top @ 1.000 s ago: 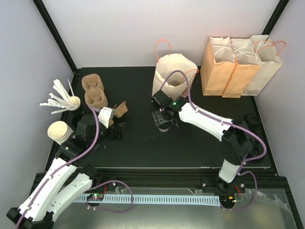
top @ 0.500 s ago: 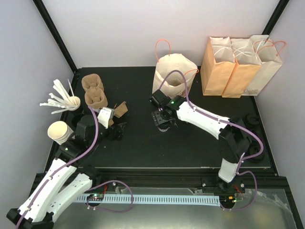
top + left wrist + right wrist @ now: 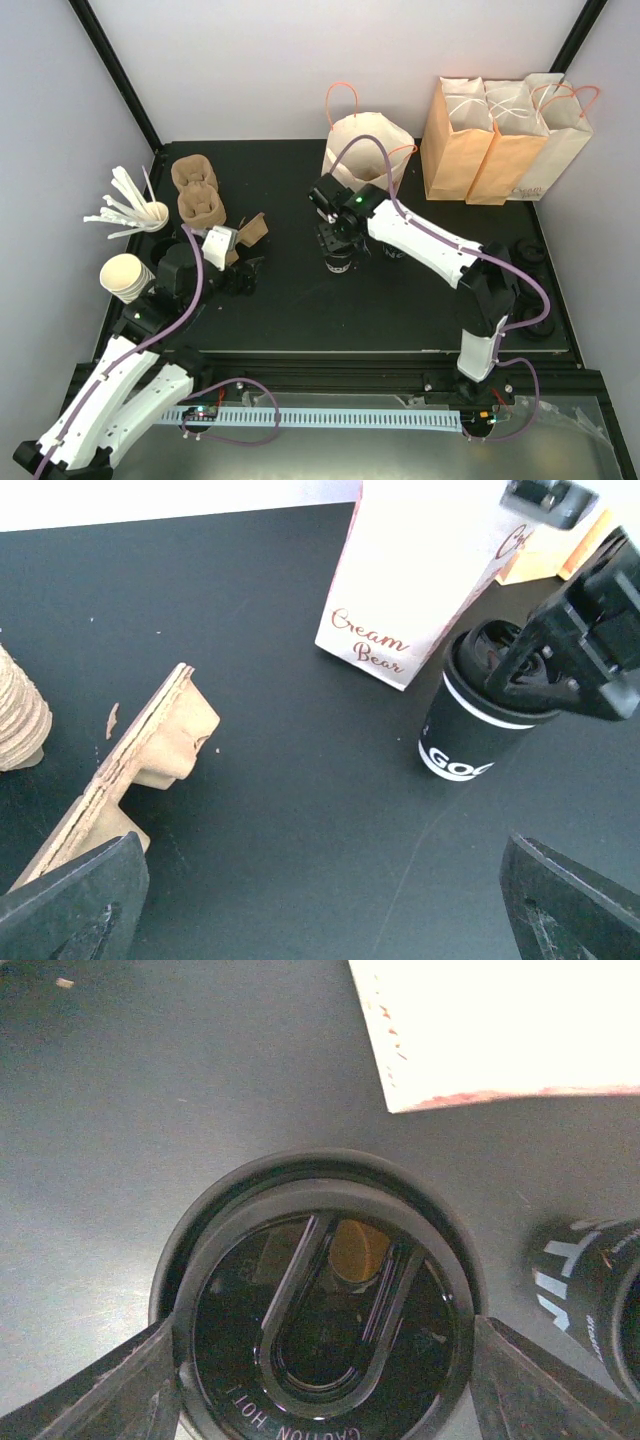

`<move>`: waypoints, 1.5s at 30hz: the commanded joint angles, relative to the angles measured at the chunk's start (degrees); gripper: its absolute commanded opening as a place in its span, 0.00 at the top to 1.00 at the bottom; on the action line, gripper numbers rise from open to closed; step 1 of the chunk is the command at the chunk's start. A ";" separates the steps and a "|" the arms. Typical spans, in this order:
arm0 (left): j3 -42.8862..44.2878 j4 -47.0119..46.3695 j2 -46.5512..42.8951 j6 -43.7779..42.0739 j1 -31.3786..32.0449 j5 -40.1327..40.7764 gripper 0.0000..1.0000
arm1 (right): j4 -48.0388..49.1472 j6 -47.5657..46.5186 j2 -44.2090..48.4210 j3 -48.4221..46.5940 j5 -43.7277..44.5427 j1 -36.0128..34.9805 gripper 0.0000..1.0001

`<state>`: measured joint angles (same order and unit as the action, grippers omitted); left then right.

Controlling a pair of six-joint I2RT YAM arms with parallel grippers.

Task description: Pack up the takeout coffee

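Note:
The takeout coffee (image 3: 338, 263) is a small black cup with a white band and a round black lid. It shows in the left wrist view (image 3: 468, 732), leaning, and fills the right wrist view (image 3: 325, 1310). My right gripper (image 3: 337, 243) is shut on its lid from above, with a finger pressed against each side (image 3: 135, 1385). The open white paper bag (image 3: 366, 152) stands just behind it. My left gripper (image 3: 237, 276) is open and empty at the left, its fingers (image 3: 70, 905) spread wide, well apart from the cup.
A second black cup (image 3: 590, 1295) stands right of the held one. Three paper bags (image 3: 500, 135) stand at the back right. Cardboard carriers (image 3: 196, 190), a torn carrier piece (image 3: 150, 745), white cups (image 3: 125, 276), a cup of stirrers (image 3: 150, 212) and loose black lids (image 3: 528, 252) lie around.
My right gripper has shifted a little back and to the left, with the black cup in its grip. My left arm has edged slightly to the left.

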<state>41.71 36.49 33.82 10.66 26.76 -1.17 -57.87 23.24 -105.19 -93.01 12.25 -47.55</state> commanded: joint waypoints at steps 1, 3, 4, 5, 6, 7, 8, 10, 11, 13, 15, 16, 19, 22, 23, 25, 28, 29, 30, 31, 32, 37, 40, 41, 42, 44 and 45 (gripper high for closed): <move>-0.43 -0.08 -2.10 -0.08 0.28 1.27 0.01 | -10.64 -3.70 -1.84 -9.54 -8.43 1.12 0.29; -0.65 -0.23 -2.95 0.02 0.31 1.34 0.01 | -15.43 -6.00 -3.84 -14.06 -9.36 1.24 0.29; -0.85 -0.35 -3.26 0.00 0.31 1.23 0.01 | -17.85 -7.16 -4.89 -16.38 -10.26 1.23 0.30; -0.85 -0.45 -3.47 0.01 0.28 1.18 0.01 | -20.42 -8.56 -6.05 -18.65 -11.62 1.31 0.31; -0.92 -0.48 -3.57 -0.01 0.26 1.01 0.01 | -21.77 -9.76 -6.61 -19.71 -13.40 1.50 0.32; -0.98 -0.57 -3.52 0.00 0.26 0.86 0.01 | -20.95 -10.03 -6.10 -19.03 -15.14 1.80 0.32; -0.94 -0.58 -3.36 0.03 0.30 0.75 0.01 | -21.01 -10.45 -6.06 -19.08 -16.79 2.08 0.33; -0.85 -0.51 -2.77 0.07 0.30 0.74 0.01 | -21.45 -10.30 -6.10 -19.23 -18.60 2.40 0.33; -0.82 -0.51 -2.64 0.12 0.24 0.66 0.01 | -21.65 -10.20 -6.12 -18.96 -18.92 2.40 0.33; -0.92 -0.63 -2.53 0.15 0.30 0.27 0.01 | -22.03 -10.03 -6.48 -18.20 -19.43 2.38 0.35; -1.06 -0.84 -2.38 0.09 0.29 -0.15 0.01 | -22.20 -9.74 -6.69 -16.96 -19.33 2.34 0.38; -1.10 -0.81 -2.27 0.08 0.30 -0.34 0.01 | -22.16 -9.56 -6.62 -16.29 -18.98 2.29 0.38; -1.37 -1.10 -1.74 0.24 0.26 -0.80 0.01 | -21.06 -9.10 -5.68 -13.96 -18.14 2.27 0.39; -1.49 -1.15 -0.95 0.24 0.30 -0.87 0.01 | -19.72 -8.84 -3.92 -12.81 -18.34 2.23 0.41; -1.54 -1.27 -0.62 0.24 0.28 -1.02 0.01 | -18.91 -8.87 -2.92 -12.69 -18.55 2.16 0.41; -1.55 -1.36 0.45 0.23 0.30 -1.22 0.01 | -16.92 -9.36 -0.05 -12.74 -19.68 1.47 0.42; -0.40 -0.90 2.86 1.42 0.28 -0.63 0.01 | -13.63 -10.45 5.76 -13.18 -21.02 0.54 0.42; 0.27 -0.62 4.02 2.02 0.30 -0.40 0.01 | -12.53 -10.62 7.48 -13.32 -20.92 0.45 0.42; 0.97 -0.50 5.24 2.86 0.30 -0.18 0.01 | -11.49 -10.87 9.38 -13.33 -20.38 0.45 0.42; 1.67 -0.72 6.46 4.09 0.25 -0.38 0.01 | -10.47 -11.15 11.08 -13.52 -19.74 0.52 0.43; 2.40 -1.33 7.82 5.13 0.21 -1.22 0.01 | -9.83 -11.44 12.61 -14.03 -18.98 0.55 0.43; 7.81 -6.20 16.04 10.81 0.22 -5.98 0.01 | -5.44 -13.77 19.10 -18.09 -15.63 0.53 0.44; 11.01 -11.12 20.36 14.97 0.19 -9.02 0.01 | -0.89 -15.16 22.97 -19.12 -13.47 0.53 0.46; 11.94 -13.10 21.67 16.40 0.19 -10.06 0.01 | 0.71 -15.38 24.37 -19.19 -12.38 0.53 0.46; 12.90 -15.10 23.23 18.00 0.19 -10.88 0.01 | 2.16 -15.49 25.80 -19.00 -10.70 0.59 0.47; 15.20 -18.17 26.66 20.97 0.25 -12.03 0.01 | 5.84 -15.40 28.99 -17.39 -5.98 0.61 0.48; 17.30 -19.06 28.68 22.29 0.30 -12.36 0.01 | 8.24 -15.31 30.83 -16.02 -3.13 0.59 0.48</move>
<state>52.97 26.35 57.45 25.26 26.76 -9.15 -59.18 9.21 -79.42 -110.91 -0.62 -46.92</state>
